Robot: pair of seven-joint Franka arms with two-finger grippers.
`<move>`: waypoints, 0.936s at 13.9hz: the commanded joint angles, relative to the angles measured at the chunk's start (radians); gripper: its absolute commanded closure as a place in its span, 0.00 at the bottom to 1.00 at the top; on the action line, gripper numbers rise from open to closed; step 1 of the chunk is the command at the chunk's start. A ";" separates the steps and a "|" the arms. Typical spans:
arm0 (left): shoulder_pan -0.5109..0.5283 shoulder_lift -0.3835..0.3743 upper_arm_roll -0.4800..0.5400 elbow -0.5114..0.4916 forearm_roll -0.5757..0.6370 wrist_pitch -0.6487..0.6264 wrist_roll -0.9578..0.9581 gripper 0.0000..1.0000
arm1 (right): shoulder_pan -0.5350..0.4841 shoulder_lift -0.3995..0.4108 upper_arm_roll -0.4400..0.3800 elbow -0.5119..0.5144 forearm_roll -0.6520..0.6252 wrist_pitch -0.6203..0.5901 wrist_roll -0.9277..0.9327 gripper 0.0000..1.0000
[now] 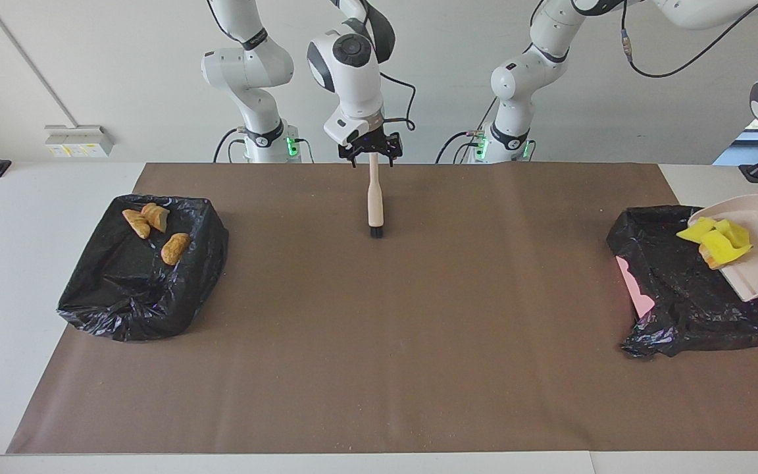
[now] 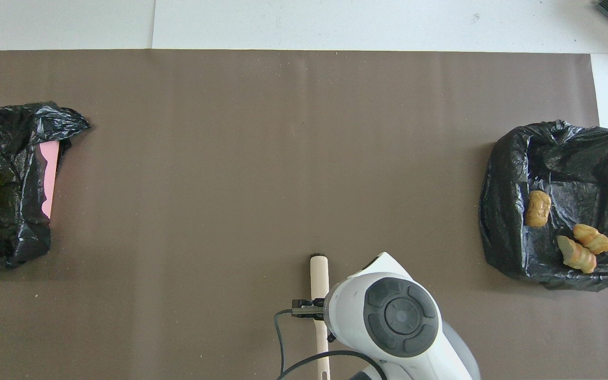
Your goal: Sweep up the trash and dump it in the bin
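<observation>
Two glossy white Franka arms

Rounded white segments meet at dark grey joint caps; black cables trail behind, green lights glow at both bases, and the wrist hardware is black.

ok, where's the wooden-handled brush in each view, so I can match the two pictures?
Facing view: the pale wooden-handled brush with black bristles lies on the table below the right end effector at top centre, bristles towards the camera.
Overhead view: the brush runs up from the bottom edge near centre, beside the arm's white housing.
Shared landmark: the black-bag-lined bin holding orange-brown bread-like pieces.
</observation>
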 commanded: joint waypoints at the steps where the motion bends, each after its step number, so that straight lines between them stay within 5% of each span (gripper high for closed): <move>1: -0.008 -0.057 0.004 0.004 0.030 -0.059 -0.017 1.00 | -0.085 -0.012 0.005 0.090 -0.015 -0.099 -0.063 0.00; 6: -0.037 -0.134 -0.005 -0.024 -0.051 -0.178 -0.061 1.00 | -0.193 -0.012 -0.032 0.225 -0.033 -0.236 -0.187 0.00; 8: -0.079 -0.168 -0.005 -0.059 -0.176 -0.273 -0.126 1.00 | -0.130 -0.010 -0.137 0.259 -0.124 -0.253 -0.223 0.00; 10: -0.141 -0.183 -0.005 -0.081 -0.247 -0.336 -0.164 1.00 | 0.021 -0.009 -0.347 0.277 -0.173 -0.251 -0.256 0.00; 13: -0.177 -0.229 -0.005 -0.169 -0.386 -0.326 -0.279 1.00 | 0.042 -0.003 -0.468 0.325 -0.230 -0.265 -0.382 0.00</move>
